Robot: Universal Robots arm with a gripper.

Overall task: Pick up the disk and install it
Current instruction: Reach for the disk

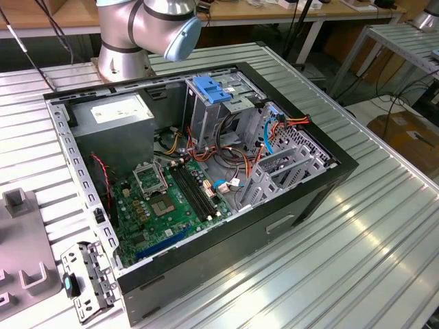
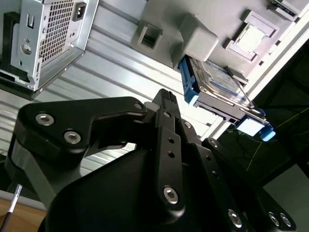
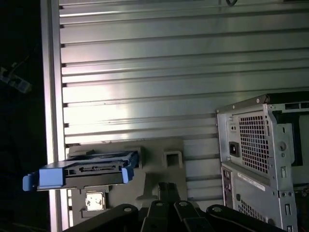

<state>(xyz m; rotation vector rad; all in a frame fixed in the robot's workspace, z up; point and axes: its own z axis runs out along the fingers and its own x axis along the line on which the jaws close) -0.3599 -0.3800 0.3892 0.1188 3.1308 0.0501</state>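
The disk (image 3: 82,175), silver with a light blue bracket along its edges, lies flat on a grey holder (image 3: 161,157) at the edge of the ribbed table. In the second wrist view the disk (image 2: 219,82) shows its white-and-blue label beside the holder (image 2: 193,41). My black gripper (image 3: 167,186) hovers above the table, apart from the disk, with its fingers together and nothing between them. In the second wrist view the gripper (image 2: 166,96) points toward the holder, still short of the disk.
An open computer case (image 1: 322,185) lies on the table with its motherboard (image 1: 164,199), cables and a grey drive cage with a blue top (image 1: 212,92). Its rear panel (image 3: 258,140) is close to the gripper. A loose metal bracket (image 1: 86,281) lies at the exterior view's left.
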